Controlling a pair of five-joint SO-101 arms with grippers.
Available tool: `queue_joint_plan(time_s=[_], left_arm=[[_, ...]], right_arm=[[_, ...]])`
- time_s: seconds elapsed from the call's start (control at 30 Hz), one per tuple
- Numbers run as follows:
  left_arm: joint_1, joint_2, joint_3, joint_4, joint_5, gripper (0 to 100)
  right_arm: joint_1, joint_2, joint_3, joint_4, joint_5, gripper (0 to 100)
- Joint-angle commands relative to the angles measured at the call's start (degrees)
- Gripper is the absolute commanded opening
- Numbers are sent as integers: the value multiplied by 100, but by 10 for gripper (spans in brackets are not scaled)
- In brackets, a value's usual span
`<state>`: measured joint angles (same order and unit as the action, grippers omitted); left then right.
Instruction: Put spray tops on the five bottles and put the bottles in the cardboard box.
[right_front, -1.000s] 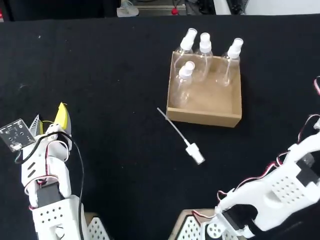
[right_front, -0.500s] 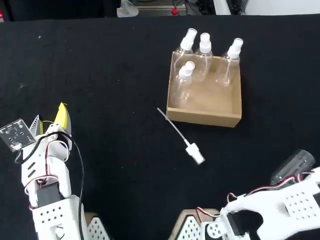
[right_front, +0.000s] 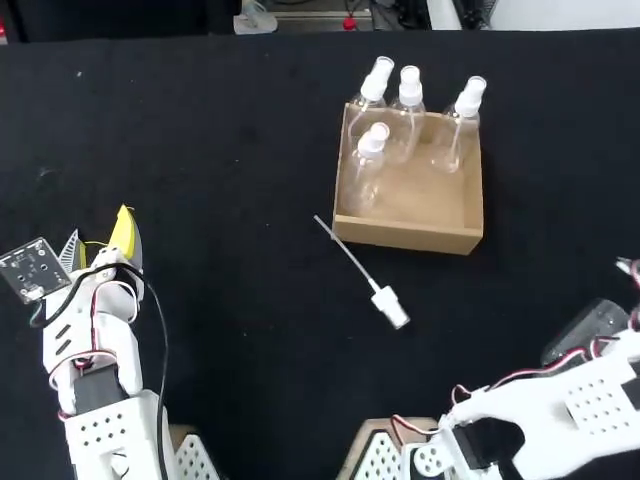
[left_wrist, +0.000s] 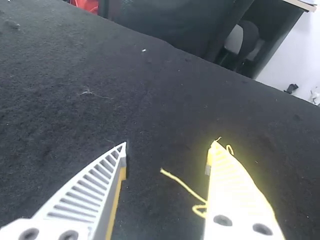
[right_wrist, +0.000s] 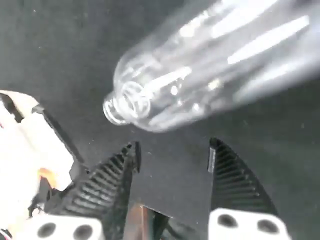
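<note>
A cardboard box (right_front: 470, 215) at the upper right of the table holds several clear bottles (right_front: 368, 165) with white spray tops, standing upright. One loose spray top (right_front: 388, 304) with its long tube lies in front of the box. A capless clear bottle (right_front: 590, 328) (right_wrist: 200, 65) lies on its side at the lower right, beside the right arm. My right gripper (right_wrist: 172, 147) is open just short of the bottle's neck, and nothing is between its black fingers. My left gripper (right_front: 97, 228) (left_wrist: 169, 147) is open over bare black cloth at the far left.
A black cloth covers the table (right_front: 200, 150). Both arm bases (right_front: 110, 430) stand at the front edge. Clutter and cables (right_front: 350, 15) lie beyond the far edge. Open room lies between the box and the left arm.
The right arm has pulled back toward the lower right corner, uncovering the lying bottle. The left arm, the box and the loose spray top have not moved.
</note>
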<state>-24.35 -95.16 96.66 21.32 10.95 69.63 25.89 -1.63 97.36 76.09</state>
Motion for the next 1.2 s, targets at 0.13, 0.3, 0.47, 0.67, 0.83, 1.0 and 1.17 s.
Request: queue_joint_plan(time_s=[0.13, 0.3, 0.47, 0.67, 0.83, 1.0, 1.17], left_arm=[[66, -70, 119, -123, -9, 252], [66, -70, 119, -123, -9, 252], [66, -70, 119, -123, -9, 252], [66, -70, 119, -123, -9, 252], [66, -70, 119, -123, -9, 252], [66, -70, 119, -132, -9, 252], [66, -70, 119, -132, -9, 252]], right_arm=[[-782, -75, 224, -62, 202, 191], [-1160, -84, 198, -62, 220, 191], [-1556, -110, 180, -79, 211, 191], [-2075, -760, 215, -88, 220, 191], [-2233, -1516, 242, -18, 141, 191], [-2242, -2167, 268, 167, -88, 191], [-2251, -2563, 259, -105, -334, 191]])
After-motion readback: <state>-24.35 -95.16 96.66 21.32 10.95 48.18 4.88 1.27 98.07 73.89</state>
